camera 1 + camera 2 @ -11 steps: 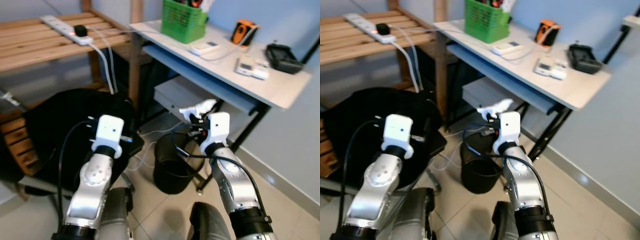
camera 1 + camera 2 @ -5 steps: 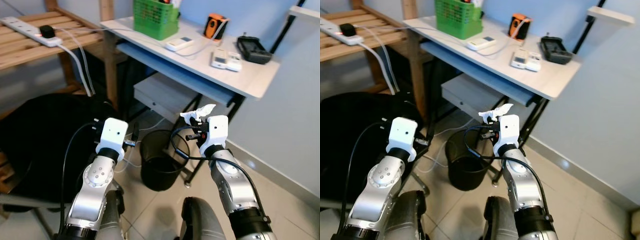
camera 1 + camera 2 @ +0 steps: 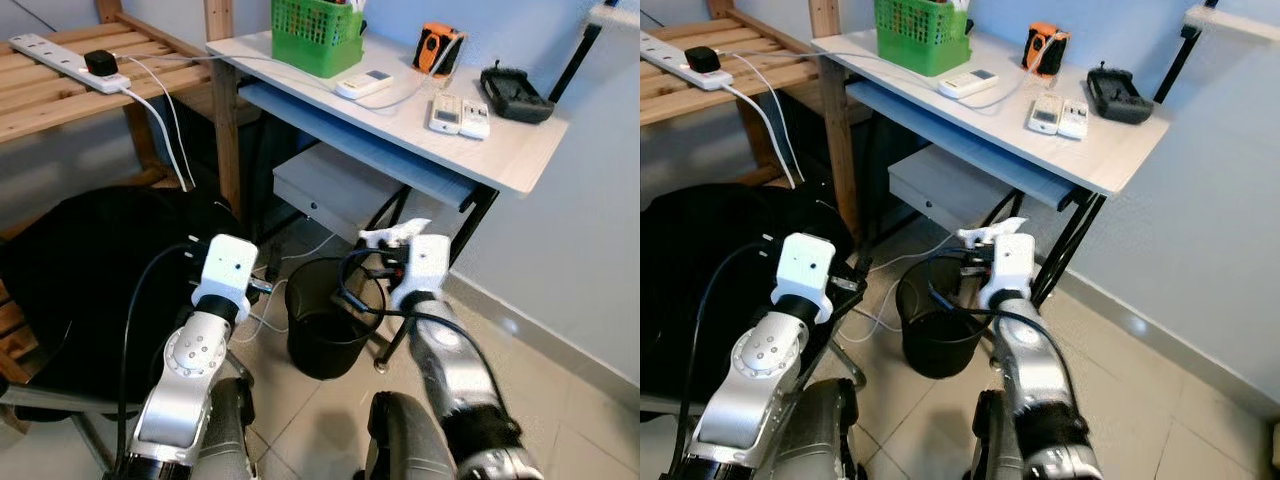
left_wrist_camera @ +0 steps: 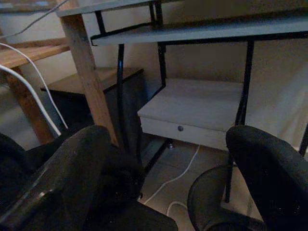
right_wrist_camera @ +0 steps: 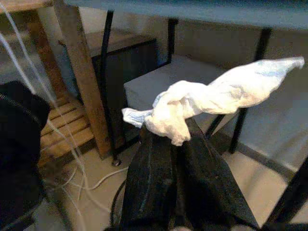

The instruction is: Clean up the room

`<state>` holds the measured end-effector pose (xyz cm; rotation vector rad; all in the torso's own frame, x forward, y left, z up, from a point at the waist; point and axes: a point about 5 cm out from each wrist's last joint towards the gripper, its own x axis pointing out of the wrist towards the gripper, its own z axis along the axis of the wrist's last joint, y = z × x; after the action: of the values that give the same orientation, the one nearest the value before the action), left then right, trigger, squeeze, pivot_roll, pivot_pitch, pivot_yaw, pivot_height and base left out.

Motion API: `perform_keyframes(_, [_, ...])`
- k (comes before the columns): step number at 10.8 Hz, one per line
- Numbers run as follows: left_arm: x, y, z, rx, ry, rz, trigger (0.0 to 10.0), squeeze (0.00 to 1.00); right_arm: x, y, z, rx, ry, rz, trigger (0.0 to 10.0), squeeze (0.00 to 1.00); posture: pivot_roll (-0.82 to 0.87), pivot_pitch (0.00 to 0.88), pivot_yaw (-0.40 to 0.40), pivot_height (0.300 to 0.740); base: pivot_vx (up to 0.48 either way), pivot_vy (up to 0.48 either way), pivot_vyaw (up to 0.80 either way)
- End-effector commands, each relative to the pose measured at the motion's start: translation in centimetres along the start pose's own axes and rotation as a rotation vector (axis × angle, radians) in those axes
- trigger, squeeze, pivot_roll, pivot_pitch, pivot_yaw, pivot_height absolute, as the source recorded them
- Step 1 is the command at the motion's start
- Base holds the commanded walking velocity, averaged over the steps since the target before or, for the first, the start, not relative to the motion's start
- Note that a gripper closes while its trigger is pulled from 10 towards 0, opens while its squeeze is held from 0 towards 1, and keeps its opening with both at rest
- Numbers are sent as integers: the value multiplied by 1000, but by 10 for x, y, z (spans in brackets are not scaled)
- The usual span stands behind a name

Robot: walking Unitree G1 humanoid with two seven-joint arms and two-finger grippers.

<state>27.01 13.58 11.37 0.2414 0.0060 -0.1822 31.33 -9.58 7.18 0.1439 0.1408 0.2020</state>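
Note:
My right gripper (image 3: 384,250) is shut on a crumpled white tissue (image 5: 202,103), whose twisted end sticks out past the fingertips. It hangs over the right rim of a black waste bin (image 3: 302,302) that stands on the tiled floor in front of the desk. The same tissue (image 3: 388,235) shows white just above the wrist housing. My left gripper (image 4: 173,144) is open with nothing between its fingers. It is held left of the bin, beside the black chair (image 3: 90,270).
A white desk (image 3: 500,150) carries a green basket (image 3: 318,35), remotes and an orange object. A grey drawer unit (image 3: 340,190) sits under it. A wooden shelf (image 3: 60,90) holds a power strip. White cables lie on the floor. A wall is to the right.
The view has swung across the desk and back a little. My right gripper, still holding the tissue, now sits slightly lower and closer over the bin's rim. The left arm looks unmoved.

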Motion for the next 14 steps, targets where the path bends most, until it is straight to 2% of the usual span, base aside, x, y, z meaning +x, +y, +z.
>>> perform_keyframes(1, [-5, -7, 6, -13, -5, -38, 10000, 0, 9, 4, -2, 30, 15, 5, 10000, 0, 191, 60, -51, 578, 0, 0, 0])
perform_keyframes(3, [-22, -21, 11, -46, -13, -129, 10000, 0, 23, 11, -2, 28, 41, 18, 10000, 0, 244, 126, -44, 578, 0, 0, 0])
perform_keyframes(4, [-39, -21, 5, -44, 20, -152, 10000, 0, 31, 8, 2, 18, 60, -4, 10000, 0, 266, 163, -47, 578, 0, 0, 0])
perform_keyframes(6, [-58, -18, 4, -38, 52, -145, 10000, 0, 40, 1, 11, 19, 70, -39, 10000, 0, 300, 210, -53, 578, 0, 0, 0])
perform_keyframes(8, [-79, -21, 10, -51, 72, -161, 10000, 0, 44, 4, 12, 18, 96, -43, 10000, 0, 343, 282, -52, 578, 0, 0, 0])
perform_keyframes(10, [-98, -25, 8, -81, 118, -180, 10000, 0, 43, 10, 3, 3, 151, -34, 10000, 0, 361, 315, -48, 578, 0, 0, 0])
perform_keyframes(14, [-115, -30, 12, -99, 158, -181, 10000, 0, 41, 11, -4, 21, 200, -40, 10000, 0, 366, 355, -59, 578, 0, 0, 0])
